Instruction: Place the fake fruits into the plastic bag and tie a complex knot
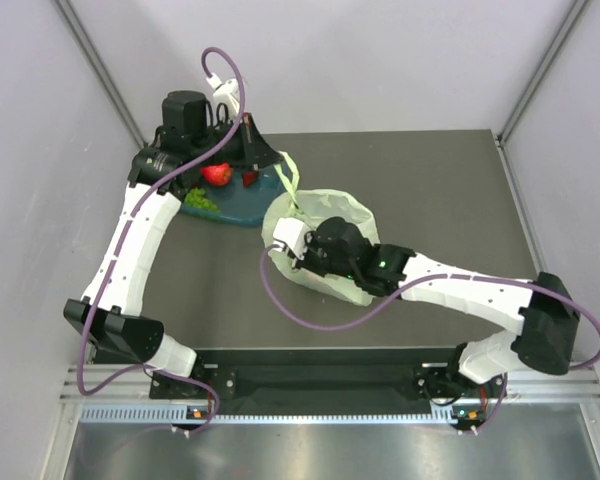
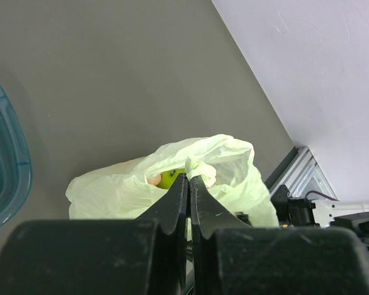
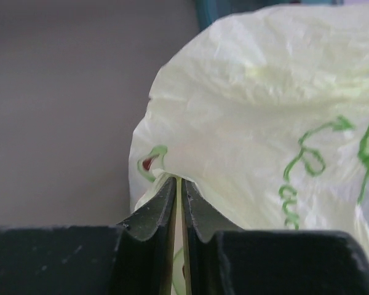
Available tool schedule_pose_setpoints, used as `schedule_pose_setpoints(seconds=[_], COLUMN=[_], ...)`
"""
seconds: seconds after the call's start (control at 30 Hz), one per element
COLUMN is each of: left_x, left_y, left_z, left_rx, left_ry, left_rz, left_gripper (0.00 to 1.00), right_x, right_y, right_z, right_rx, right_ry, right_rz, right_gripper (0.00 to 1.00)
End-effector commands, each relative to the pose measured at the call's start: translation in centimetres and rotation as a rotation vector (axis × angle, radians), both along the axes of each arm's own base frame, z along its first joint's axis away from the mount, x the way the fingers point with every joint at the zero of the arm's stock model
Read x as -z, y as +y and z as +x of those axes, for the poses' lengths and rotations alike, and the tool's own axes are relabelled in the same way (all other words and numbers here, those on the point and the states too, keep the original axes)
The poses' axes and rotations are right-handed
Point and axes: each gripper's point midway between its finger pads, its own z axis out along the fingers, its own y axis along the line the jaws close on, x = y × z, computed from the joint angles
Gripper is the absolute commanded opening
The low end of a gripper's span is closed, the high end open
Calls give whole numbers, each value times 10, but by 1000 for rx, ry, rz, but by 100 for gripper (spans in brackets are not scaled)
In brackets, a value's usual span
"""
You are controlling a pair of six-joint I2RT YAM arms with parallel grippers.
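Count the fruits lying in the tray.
3: a red one, a smaller red one to its right, and a green one at the near left. The left arm overhangs the tray, so more may be hidden.

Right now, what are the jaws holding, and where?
Both hold the plastic bag: right gripper pinches a side fold, left gripper a strip at its mouth.

The dark grey matte bench [image 1: 430, 190] carries a teal rectangular plastic tray [image 1: 242, 207] at its far left and, just beside it toward the middle, a thin, crinkly, pale green plastic bag [image 1: 342, 210].
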Motion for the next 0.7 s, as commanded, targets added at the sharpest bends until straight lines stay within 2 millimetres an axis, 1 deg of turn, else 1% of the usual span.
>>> schedule_pose_setpoints(seconds=[0.0,0.03,0.07,0.1,0.13,0.17,0.2,0.23,0.27,0.3,0.33,0.37,0.4,0.43,0.47,0.5,0.53,0.57,0.6,0.67], left_x=[-29,-29,-28,-28,-27,-26,-24,-22,-22,-18,-16,-15,-15,-16,-19,-22,-22,-26,-26,-31], left_y=[5,5,5,6,6,6,7,7,7,7,8,8,9,11,13,14,15,16,17,19], left_z=[-15,-16,-16,-18,-18,-18,-19,-20,-21,-23,-23,-25,-26,-27,-29,-30,-31,-35,-37,-44], left_rx=[18,17,19,20,21,19,18,21,26,28,28,29,25,20,12,2,2,1,6,3], left_ry=[-77,-78,-75,-73,-72,-74,-66,-67,-67,-61,-60,-59,-64,-68,-77,-83,-84,-87,-88,-101], left_rz=[-23,-22,-20,-18,-14,-11,-7,-4,-5,-1,3,6,8,10,11,15,18,19,19,18], left_gripper=[1,1,1,1,1,2,2,4,9,13,16,19,24,27,31,39,46,51,57,60], right_x=[-69,-79,-85,-90,-98,-100,-108,-113,-112,-126,-130,-131,-141,-145,-143,-151,-152,-150,-154,-154], right_y=[38,43,43,39,40,35,30,27,22,14,10,2,-7,-13,-21,-29,-34,-41,-47,-56], right_z=[22,25,29,31,30,34,32,29,28,23,21,22,19,20,23,21,22,26,25,29], right_rx=[21,25,38,50,41,52,51,44,46,43,48,65,72,84,104,107,117,137,141,163], right_ry=[-137,-149,-156,-158,-143,-133,-128,-114,-104,-113,-100,-95,-93,-93,-88,-91,-90,-89,-87,-89], right_rz=[237,292,326,358,408,422,443,459,459,489,509,520,552,563,567,592,598,600,613,620], right_gripper=[8,8,8,9,9,9,10,10,10,11,11,11,11,11,11,10,10,9,10,9])
